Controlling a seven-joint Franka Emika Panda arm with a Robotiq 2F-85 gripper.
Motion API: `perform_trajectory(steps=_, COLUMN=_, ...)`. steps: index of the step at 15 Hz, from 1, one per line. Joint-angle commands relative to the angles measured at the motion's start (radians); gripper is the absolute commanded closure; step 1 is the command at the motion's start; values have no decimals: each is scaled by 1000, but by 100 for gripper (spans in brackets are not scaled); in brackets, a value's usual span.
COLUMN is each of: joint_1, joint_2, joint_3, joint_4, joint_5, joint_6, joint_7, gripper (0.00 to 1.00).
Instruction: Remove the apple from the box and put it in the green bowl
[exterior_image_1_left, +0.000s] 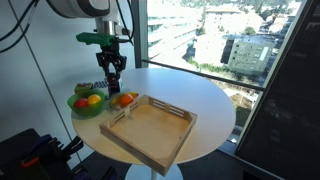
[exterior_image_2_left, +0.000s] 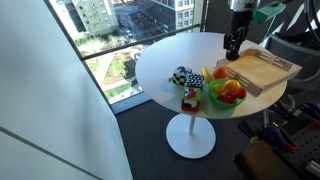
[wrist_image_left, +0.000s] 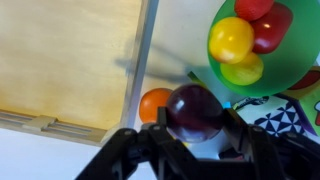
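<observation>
My gripper (wrist_image_left: 195, 125) is shut on the dark maroon apple (wrist_image_left: 194, 110) and holds it in the air, above the white table between the wooden box and the green bowl. The light wood box (wrist_image_left: 60, 60) lies to the left in the wrist view and shows in both exterior views (exterior_image_1_left: 150, 125) (exterior_image_2_left: 265, 68). The green bowl (wrist_image_left: 290, 75) is at the upper right, holding yellow, red and green fruits; it also shows in both exterior views (exterior_image_1_left: 76, 103) (exterior_image_2_left: 215, 100). In the exterior views the gripper (exterior_image_1_left: 110, 78) (exterior_image_2_left: 233, 50) hangs beside the box near the bowl.
An orange fruit (wrist_image_left: 155, 103) lies on the table beside the box wall, under the gripper. A black-and-white patterned object (exterior_image_2_left: 180, 76) and a small red object (exterior_image_2_left: 190, 98) sit near the bowl. The round white table (exterior_image_1_left: 215, 105) stands by large windows.
</observation>
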Motion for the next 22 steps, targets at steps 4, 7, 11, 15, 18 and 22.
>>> perform_trajectory(steps=4, joint_1=28, joint_2=-35, joint_3=31, joint_4=-56, joint_5=9, joint_6=-1, joint_7=-53, gripper=66)
perform_trajectory(steps=7, joint_1=35, joint_2=-36, joint_3=40, joint_4=-66, joint_5=16, joint_6=-7, joint_7=-71, gripper=66)
perform_trajectory(steps=11, joint_1=38, joint_2=-35, joint_3=45, joint_4=-71, joint_5=11, joint_6=-9, joint_7=-79, gripper=66)
perform_trajectory(steps=15, joint_1=39, joint_2=-1, joint_3=43, joint_4=-50, joint_5=0, joint_6=-2, joint_7=-56, gripper=41)
perform_trajectory(steps=18, joint_1=39, joint_2=-1, joint_3=43, joint_4=-50, joint_5=0, joint_6=-2, joint_7=-58, gripper=41)
perform_trajectory(steps=22, joint_1=39, joint_2=-1, joint_3=43, joint_4=-50, joint_5=0, joint_6=-2, joint_7=-58, gripper=41)
